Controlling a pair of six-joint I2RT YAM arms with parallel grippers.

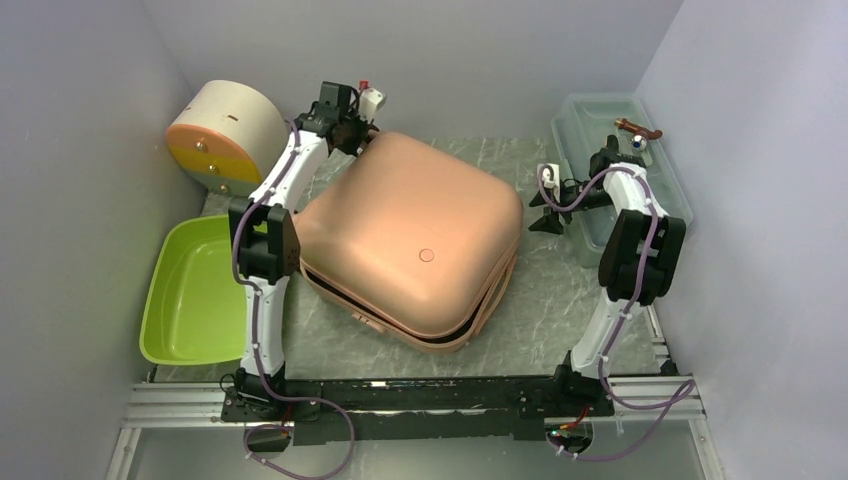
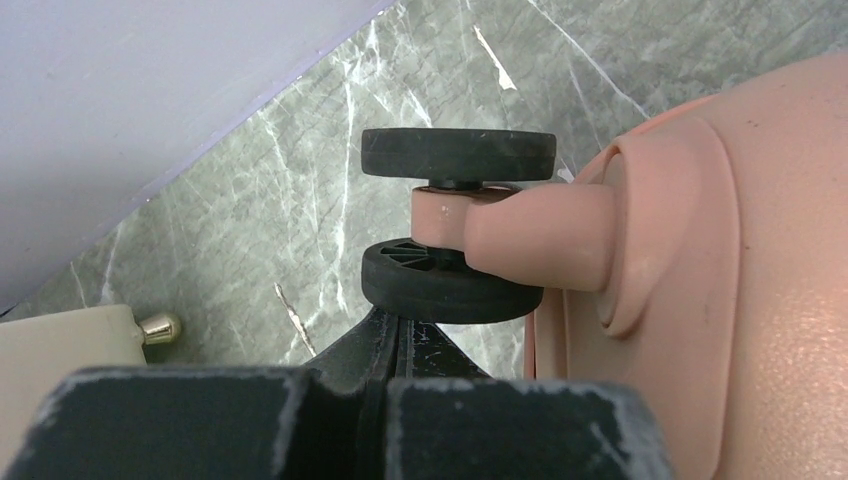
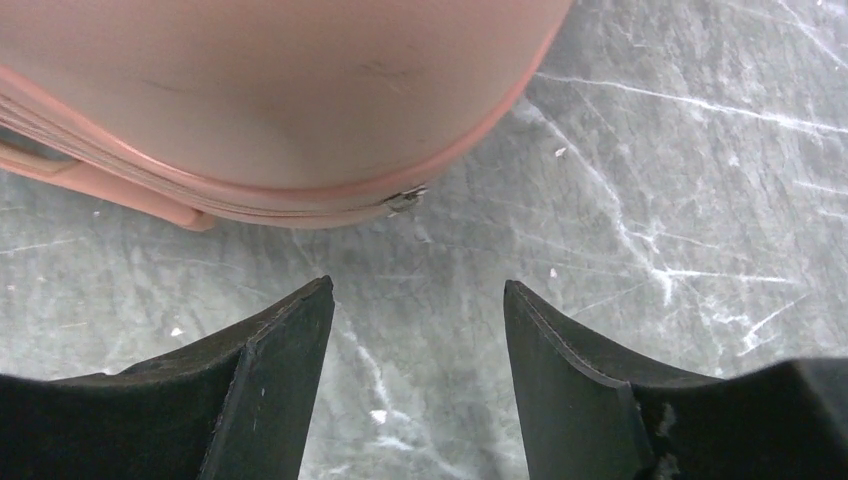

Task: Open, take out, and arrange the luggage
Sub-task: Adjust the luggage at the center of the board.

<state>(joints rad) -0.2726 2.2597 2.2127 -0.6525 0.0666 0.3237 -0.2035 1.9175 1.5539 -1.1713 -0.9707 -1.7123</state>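
Observation:
The salmon-pink luggage (image 1: 410, 240) lies flat in the middle of the table, with a dark gap along its near-right seam. My left gripper (image 1: 350, 130) is at its far-left corner. In the left wrist view the left gripper (image 2: 405, 320) is shut with nothing between its fingers, and its tips sit right at the lower black wheel (image 2: 445, 285) of the luggage's corner caster. My right gripper (image 1: 545, 215) hovers just off the luggage's right edge. In the right wrist view the right gripper (image 3: 418, 290) is open and empty above the marble table, a little short of the small metal zipper pull (image 3: 405, 200) on the shell's seam.
A lime-green tub (image 1: 190, 290) sits at the left. A cream half-round box (image 1: 215, 135) with orange-yellow drawers stands at the back left, its brass knob (image 2: 160, 327) near the left gripper. A translucent grey-green toolbox (image 1: 620, 170) lies behind the right arm. Walls close in on three sides.

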